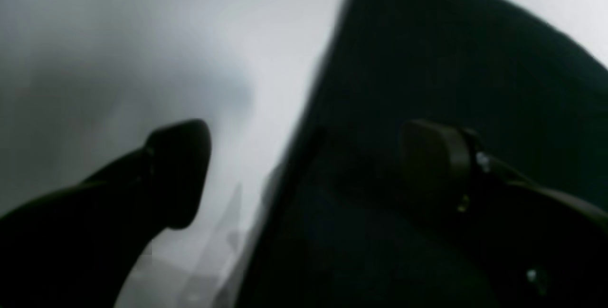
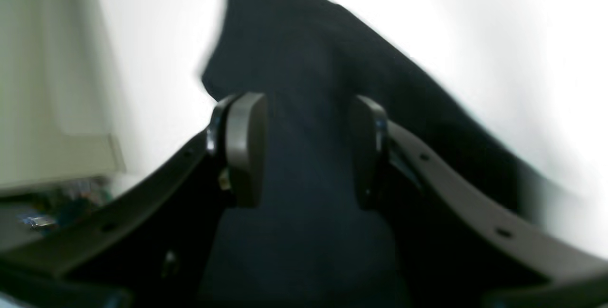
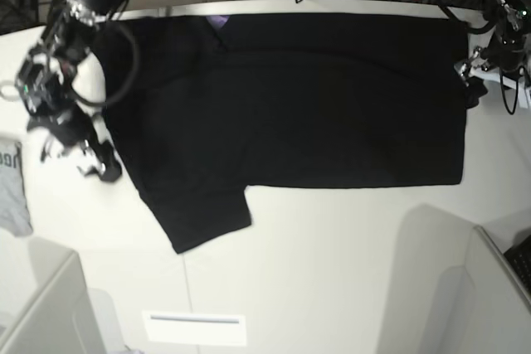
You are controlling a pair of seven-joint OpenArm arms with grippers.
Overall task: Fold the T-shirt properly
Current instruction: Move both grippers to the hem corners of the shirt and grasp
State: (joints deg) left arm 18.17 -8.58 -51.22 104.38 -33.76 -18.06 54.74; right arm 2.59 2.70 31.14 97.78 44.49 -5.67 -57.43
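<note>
Black cloth of the T-shirt [image 3: 315, 97] lies flat, unheld, below both spread grippers, left gripper [image 1: 304, 170] and right gripper [image 2: 306, 149], seemingly released for regrasping.

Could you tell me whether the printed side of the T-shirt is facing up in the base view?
No, the T-shirt lies spread on the table with its plain black side showing.
</note>
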